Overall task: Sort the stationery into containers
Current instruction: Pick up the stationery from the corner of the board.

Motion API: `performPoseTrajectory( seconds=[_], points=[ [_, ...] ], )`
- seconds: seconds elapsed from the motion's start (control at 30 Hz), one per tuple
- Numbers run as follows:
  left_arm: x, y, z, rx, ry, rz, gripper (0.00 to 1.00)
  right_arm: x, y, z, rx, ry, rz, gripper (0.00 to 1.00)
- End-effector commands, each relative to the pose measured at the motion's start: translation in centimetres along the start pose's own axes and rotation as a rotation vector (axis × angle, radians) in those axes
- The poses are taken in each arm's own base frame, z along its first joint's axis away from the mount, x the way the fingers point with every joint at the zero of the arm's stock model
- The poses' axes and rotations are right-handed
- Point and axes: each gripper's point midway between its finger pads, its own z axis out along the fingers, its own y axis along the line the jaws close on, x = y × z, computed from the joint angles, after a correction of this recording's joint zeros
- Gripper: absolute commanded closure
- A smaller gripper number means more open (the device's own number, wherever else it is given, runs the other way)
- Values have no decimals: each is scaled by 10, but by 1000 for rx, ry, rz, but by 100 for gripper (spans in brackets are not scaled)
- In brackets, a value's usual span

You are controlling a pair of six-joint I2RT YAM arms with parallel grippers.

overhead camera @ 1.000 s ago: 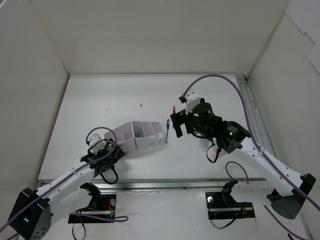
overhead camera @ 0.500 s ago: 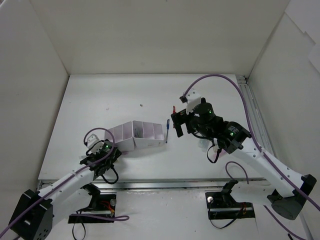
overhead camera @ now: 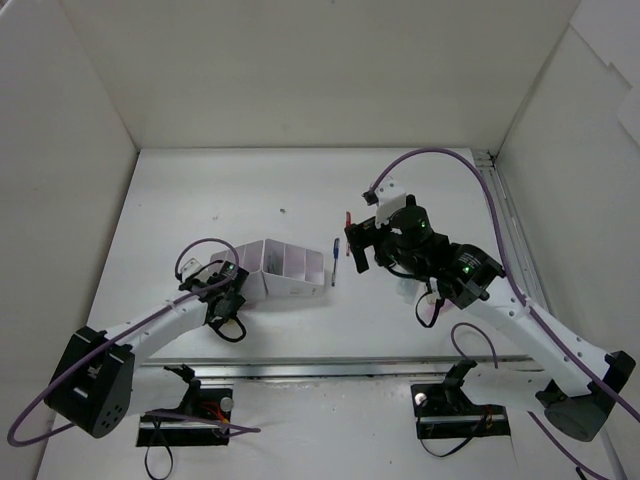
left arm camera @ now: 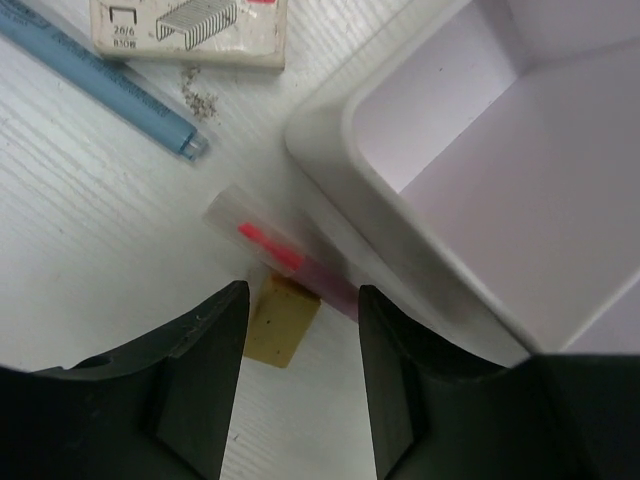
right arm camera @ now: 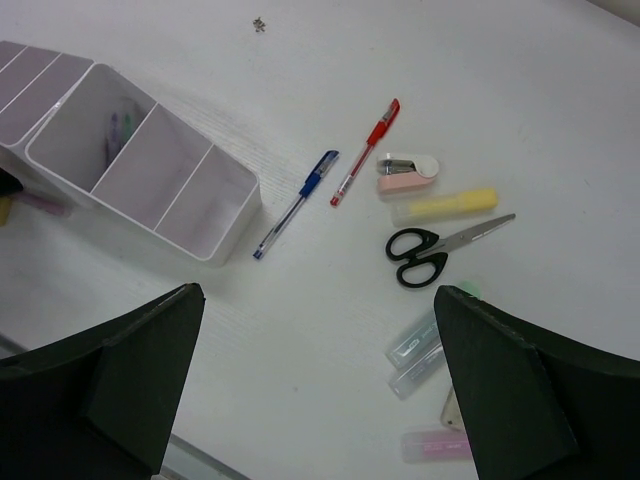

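left gripper (left arm camera: 300,302) jaws open and empty over a small tan eraser (left arm camera: 282,322), a pink marker (left arm camera: 272,248) just ahead against the organizer (left arm camera: 325,150) corner; right gripper (right arm camera: 318,300) jaws wide above the blue pen (right arm camera: 297,203), red pen (right arm camera: 366,152) and scissors (right arm camera: 440,245); most items lie outside on the tabletop (right arm camera: 600,120), so sorting looks barely begun

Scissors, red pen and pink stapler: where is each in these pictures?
Scissors (right arm camera: 440,241): right wrist view, where the handles meet the blades.
Red pen (right arm camera: 365,153): right wrist view, middle of the barrel.
Pink stapler (right arm camera: 405,183): right wrist view, its pink base.
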Motion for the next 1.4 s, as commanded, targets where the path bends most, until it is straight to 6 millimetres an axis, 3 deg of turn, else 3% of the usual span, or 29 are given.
performPoseTrajectory(
  seconds=[0.0, 0.2, 0.47, 0.6, 0.67, 0.83, 1.13, 1.17, 1.37],
  points=[
    [6, 1, -10, -32, 61, -3, 57, -23, -9, -6, 39, -95, 26, 2],
    [19, 21, -19, -35, 91, -1, 62, -25, -15, -13, 54, -115, 25, 2],
    [22, 23, -20, -9, 95, 24, 70, -25, -14, -17, 42, -124, 29, 2],
    [17, 21, -22, 2, 72, 24, 55, -23, -15, -20, 45, -129, 32, 2],
    [15, 8, -24, 64, 70, 37, 53, -24, -16, -21, 49, -134, 35, 2],
    [24, 11, -21, 47, 100, 84, 51, -26, -19, -27, 53, -152, 43, 2],
    [37, 4, -25, 32, 139, 166, 77, -28, -27, -37, 78, -179, 51, 2],
    [42, 0, -27, 54, 148, 189, 84, -28, -27, -37, 82, -180, 50, 2],
    [71, -29, -46, 145, 207, 382, 100, -27, -27, -41, 82, -186, 48, 2]
  ],
)
